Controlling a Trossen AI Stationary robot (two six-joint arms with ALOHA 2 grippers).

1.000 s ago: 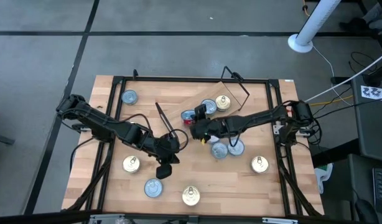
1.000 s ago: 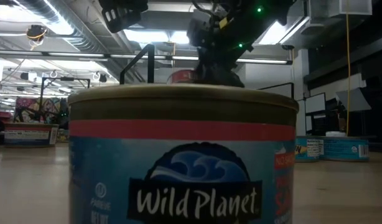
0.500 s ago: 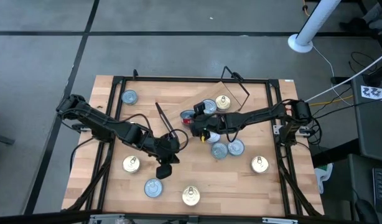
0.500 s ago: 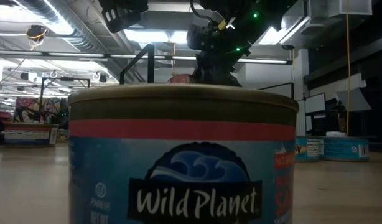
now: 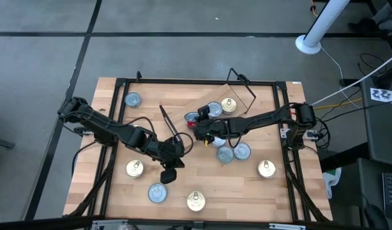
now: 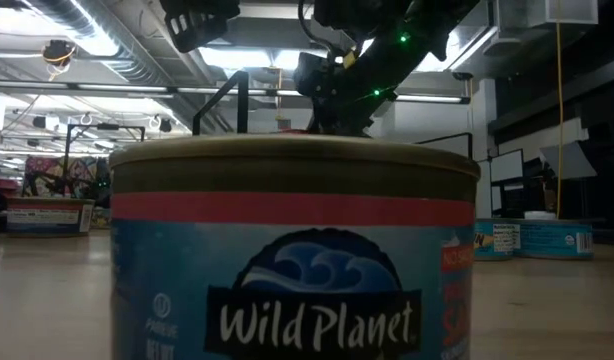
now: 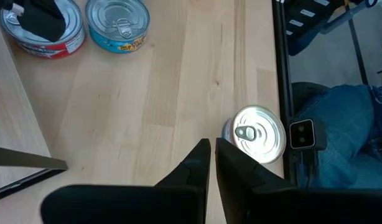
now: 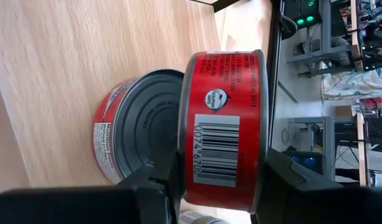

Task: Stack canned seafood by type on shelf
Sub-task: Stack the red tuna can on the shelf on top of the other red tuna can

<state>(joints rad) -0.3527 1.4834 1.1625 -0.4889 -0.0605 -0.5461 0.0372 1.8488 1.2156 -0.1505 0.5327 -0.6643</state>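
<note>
A: Largest first. What carries everything?

B: The wooden surface (image 5: 202,182), with the shelf (image 5: 237,96) lying askew near its far edge. Both arms reach over it.

A: And the right gripper (image 8: 219,177)?

B: Its fingers (image 8: 147,193) clamp a red-labelled tin (image 8: 222,127) by its flat ends, barcode facing the wrist camera. Just beyond the fingers a second red tin (image 8: 138,134) stands on the surface; the held one appears to sit just over and beside it, though contact cannot be confirmed.

A: The left gripper (image 7: 211,163)?

B: Fingers nearly pressed together, holding nothing, hovering over bare wood. A silver-topped tin (image 7: 258,134) lies just ahead of the fingertips and to one side; a blue-labelled tin (image 7: 119,25) stands well beyond them.

A: How should such a tin handle?

B: Judged rigid, dense for its size and slick on its label. A grip across the curved wall, at mid-height, suits it; the rim and pull-ring offer poor purchase. Lowered off-centre onto another lid, it could slide.
</note>
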